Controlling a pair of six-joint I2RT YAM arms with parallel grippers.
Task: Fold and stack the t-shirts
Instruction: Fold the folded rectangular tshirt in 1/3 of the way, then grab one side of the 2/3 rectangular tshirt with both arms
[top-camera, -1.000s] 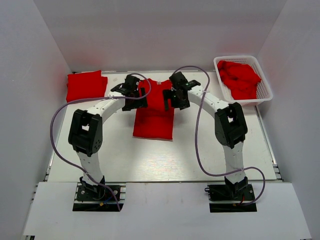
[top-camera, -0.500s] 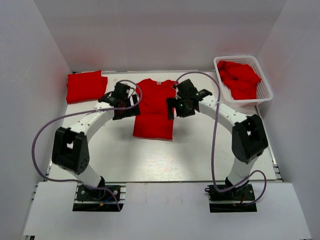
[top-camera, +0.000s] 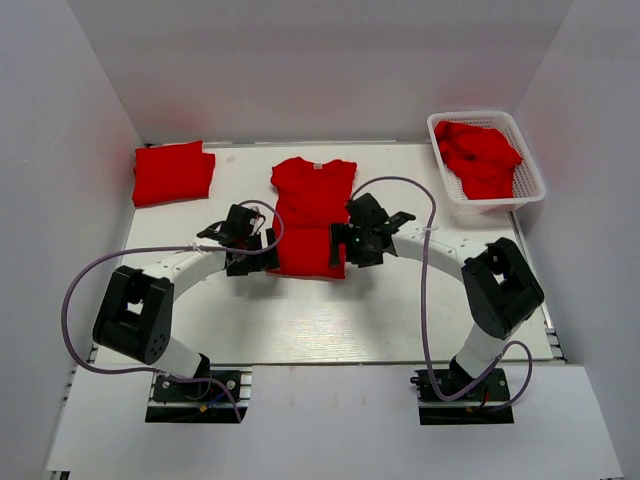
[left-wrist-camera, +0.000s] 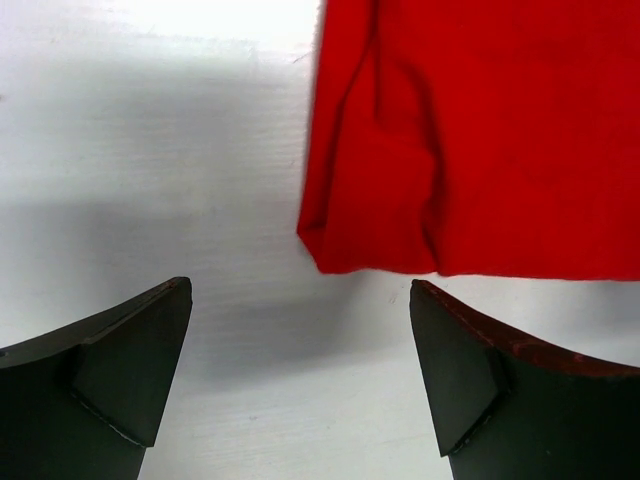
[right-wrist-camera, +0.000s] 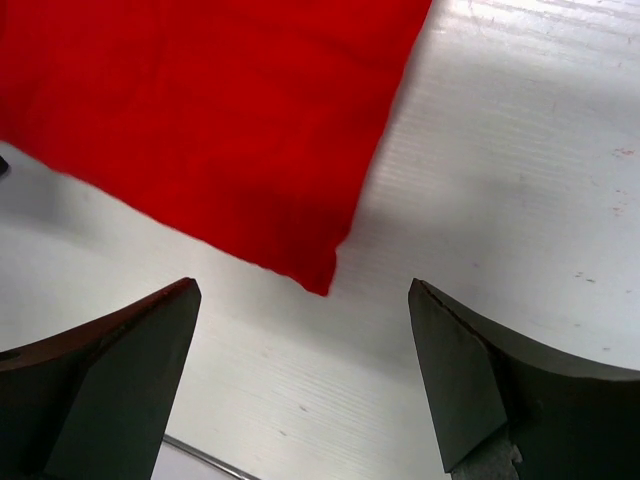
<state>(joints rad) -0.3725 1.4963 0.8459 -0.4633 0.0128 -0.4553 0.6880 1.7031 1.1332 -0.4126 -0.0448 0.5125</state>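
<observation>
black fingers (left-wrist-camera: 120, 370) of the left gripper (left-wrist-camera: 300, 292) parted wide, pinching nothing, only bare white table (top-camera: 300, 320) in the gap. just ahead of the tips, the near left corner of the laid-out t-shirt (top-camera: 310, 215), its side edge doubled over into a soft fold, hem running straight off to the right. open table all along the left of that edge.

same on the right gripper (right-wrist-camera: 303, 288): dark fingers held well apart, gripping nothing, the shirt's near right corner poking in level with the tips, midway between them. touching the cloth or just above it: cannot tell. free table to the right of the slanting side edge and in front of the hem.

from above, both grippers low at the hem, one at each near corner, arms bowed outward on either side. shirt flat at mid-table, collar at the far end, sleeves tucked in to make a narrow red strip. broad bare strip between hem and arm bases.

farther out, a folded t-shirt (top-camera: 172, 172) in the far left corner, well apart. at the far right, a white lattice basket (top-camera: 500, 203) heaped with crumpled red t-shirts (top-camera: 480, 155). plain white walls (top-camera: 320, 70) close on three sides.
</observation>
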